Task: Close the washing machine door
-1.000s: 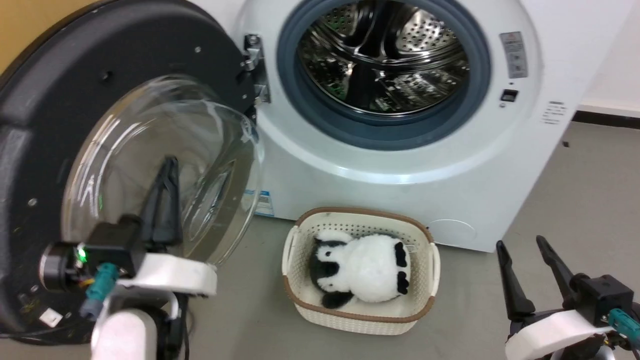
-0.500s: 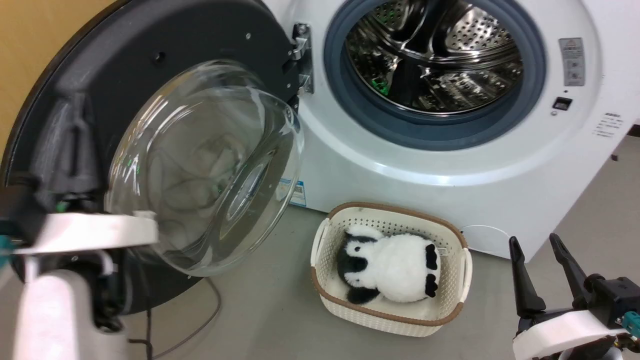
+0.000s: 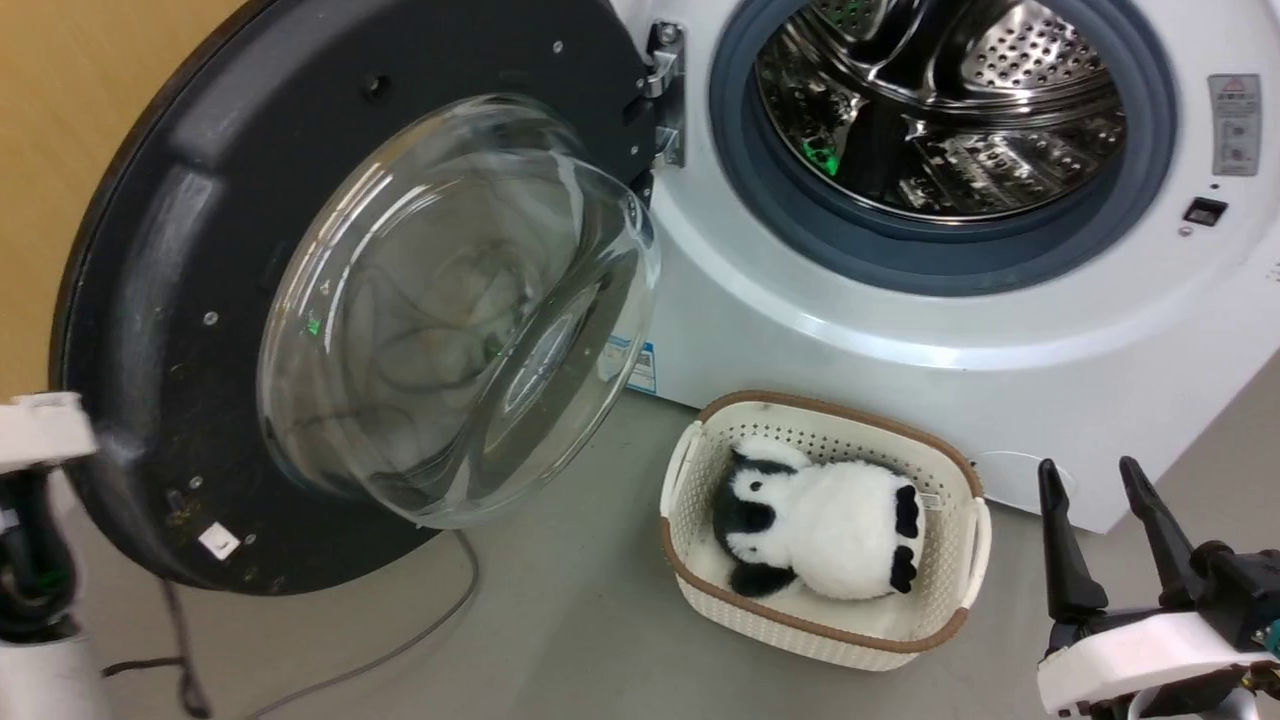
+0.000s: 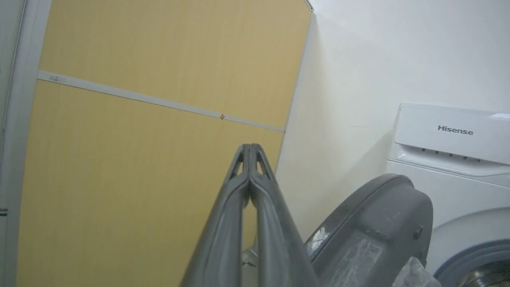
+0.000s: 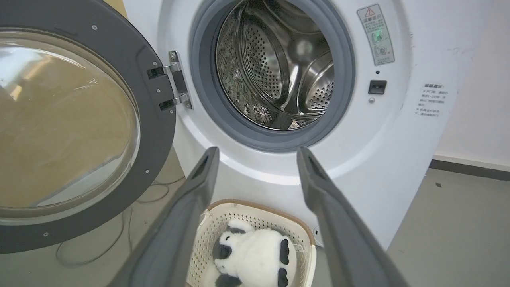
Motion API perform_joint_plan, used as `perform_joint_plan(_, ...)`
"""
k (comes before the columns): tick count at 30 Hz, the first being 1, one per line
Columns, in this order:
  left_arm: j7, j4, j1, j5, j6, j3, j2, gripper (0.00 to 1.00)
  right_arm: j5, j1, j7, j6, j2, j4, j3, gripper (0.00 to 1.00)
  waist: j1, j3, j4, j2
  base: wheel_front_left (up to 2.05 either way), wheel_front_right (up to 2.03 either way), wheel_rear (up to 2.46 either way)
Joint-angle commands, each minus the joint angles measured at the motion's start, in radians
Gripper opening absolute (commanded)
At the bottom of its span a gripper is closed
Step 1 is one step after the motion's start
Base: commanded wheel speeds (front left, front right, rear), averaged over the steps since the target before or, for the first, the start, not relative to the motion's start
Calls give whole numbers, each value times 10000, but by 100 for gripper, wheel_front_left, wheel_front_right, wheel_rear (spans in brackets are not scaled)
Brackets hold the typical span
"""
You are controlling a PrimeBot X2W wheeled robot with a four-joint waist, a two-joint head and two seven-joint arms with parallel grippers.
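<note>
The washing machine door [image 3: 190, 210] stands swung wide open at the left, glossy black, its clear glass bowl [image 3: 450, 310] bulging toward me and its metal hinge [image 3: 665, 90] at the right. The white washing machine [image 3: 800, 340] shows its steel drum [image 3: 940, 100] inside a grey gasket. My left gripper [image 4: 249, 147] is shut on nothing, pointing at a yellow wall panel [image 4: 139, 159], with the door's outer edge [image 4: 378, 223] to its lower right. In the head view the left arm's white forearm [image 3: 40, 430] pokes in by the door's left rim. My right gripper [image 3: 1087, 468] [image 5: 257, 151] hangs open and empty, low on the right.
A cream basket [image 3: 700, 560] holding a black-and-white plush toy [image 3: 815, 530] sits on the grey floor in front of the machine, below the drum. A grey cable [image 3: 400, 630] trails over the floor under the door. The yellow wall lies close behind the door.
The head camera has turned left, shifting the scene right. My left arm has swung from in front of the glass bowl out past the door's left rim. The right gripper has shifted slightly left.
</note>
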Motion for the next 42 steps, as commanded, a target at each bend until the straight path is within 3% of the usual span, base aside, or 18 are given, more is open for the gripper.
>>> perform_joint_plan(1,-88,33,-218,-76,-78,160,112,0,73,-209,-81,4,14,19,-53,100,0,26,45,0,0,0,0)
perform_joint_plan(7,22,1515,-432,-1300,-143,680,139,0,212,-205,-207,4,16,111,-246,100,0,75,303,0,0,0,0)
perform_joint_plan(16,1921,3611,-1009,-3984,-241,1237,40,0,375,-200,-394,5,18,211,-430,100,0,164,694,0,0,0,0)
perform_joint_plan(23,2896,4521,-1067,-5409,-318,1462,-107,0,490,-230,-540,5,20,228,-605,100,0,212,983,0,0,0,0)
perform_joint_plan(36,4491,4462,-348,-7616,-460,823,-1008,0,703,-440,-813,6,23,276,-1273,100,0,377,1547,0,0,0,0)
perform_joint_plan(42,5506,3563,508,-8491,-526,-195,-1194,0,841,-411,-938,7,25,282,-1510,100,0,384,1803,0,0,0,0)
